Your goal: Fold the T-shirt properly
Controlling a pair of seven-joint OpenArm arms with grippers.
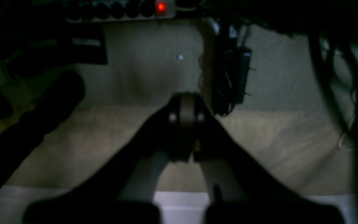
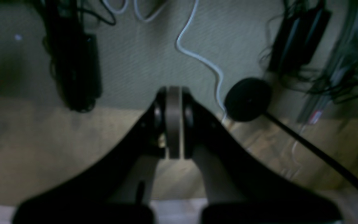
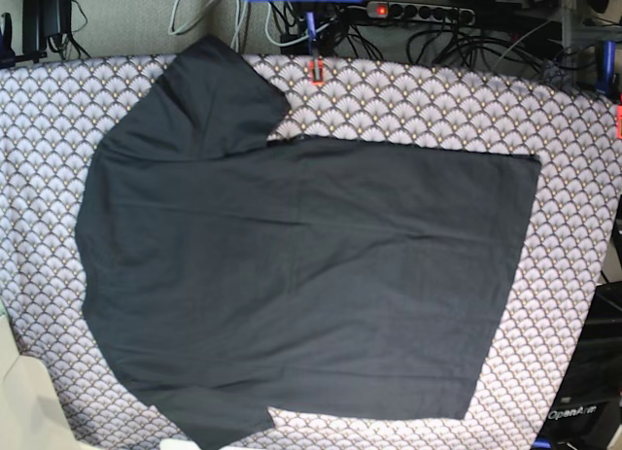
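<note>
The black T-shirt (image 3: 292, 275) lies spread flat on the scallop-patterned tablecloth (image 3: 428, 100) in the base view. Its hem faces right, one sleeve (image 3: 209, 95) points to the far left corner, and the other sleeve (image 3: 209, 416) reaches the near edge. Neither arm shows in the base view. In the dim left wrist view, my left gripper (image 1: 183, 115) is shut with nothing in it, over floor beyond the table. My right gripper (image 2: 173, 121) is likewise shut and empty in the right wrist view. The T-shirt is out of both wrist views.
A power strip (image 3: 418, 13) with a red light lies among tangled cables behind the table. A white cable (image 2: 197, 57) and a round black object (image 2: 248, 99) lie on the floor. An orange clip (image 3: 316, 71) marks the table's far edge.
</note>
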